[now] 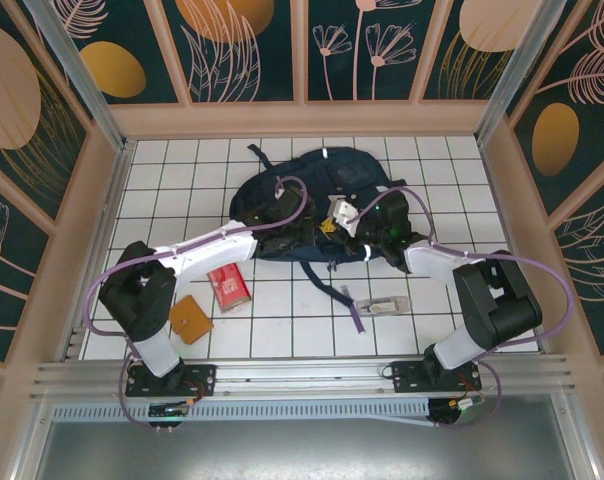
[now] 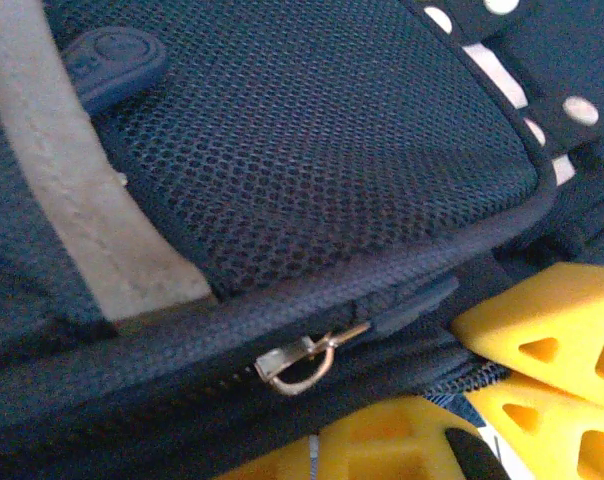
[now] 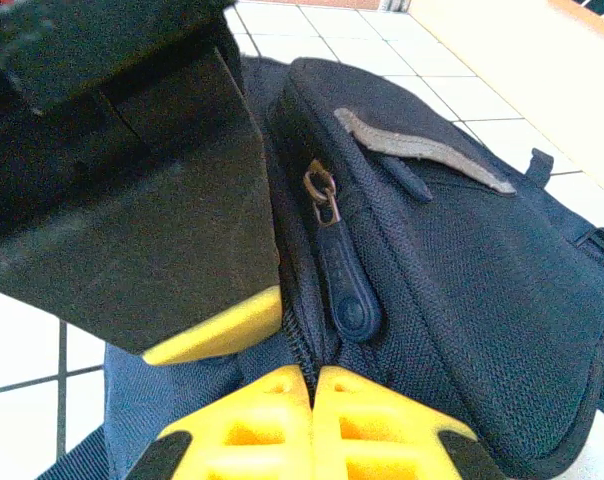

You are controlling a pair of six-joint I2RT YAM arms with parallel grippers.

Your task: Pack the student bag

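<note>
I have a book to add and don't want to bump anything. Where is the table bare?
The table is bare between the bag and the left wall, and between it and the right wall. A smaller patch lies between the red box and the pen. It is crowded along the bag's near edge, where the left arm and right arm meet.

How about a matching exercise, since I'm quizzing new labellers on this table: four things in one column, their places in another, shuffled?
Things
1. backpack
2. red packet
3. brown square
4. purple pen

Places
A. closest to the base of the left arm
B. beside a pale case, right of centre
C. farthest back, in the middle
D. between the backpack and the brown square

Pairs: 1-C, 2-D, 3-A, 4-B
</note>
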